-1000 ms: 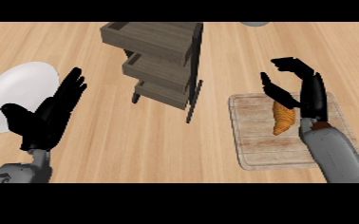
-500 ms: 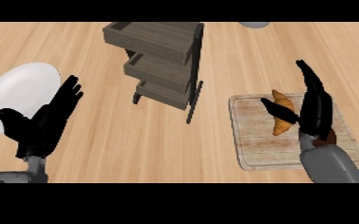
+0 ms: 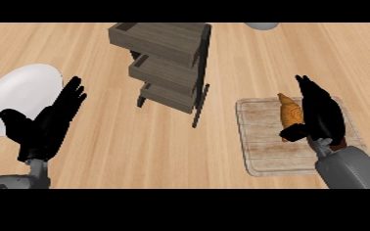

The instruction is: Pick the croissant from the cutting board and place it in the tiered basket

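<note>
Head view shows the croissant (image 3: 291,115) lying on the cutting board (image 3: 271,151) at the right, its long axis running near to far. Right hand (image 3: 321,113) is set edge-on against the croissant's right side, fingers straight and together, thumb reaching under its near end (whether the thumb actually pinches it cannot be told). Tiered basket (image 3: 168,63) stands well apart to the left and farther back. Left hand (image 3: 48,126) rests open at the left edge, fingers up, overlapping a white plate (image 3: 27,90).
</note>
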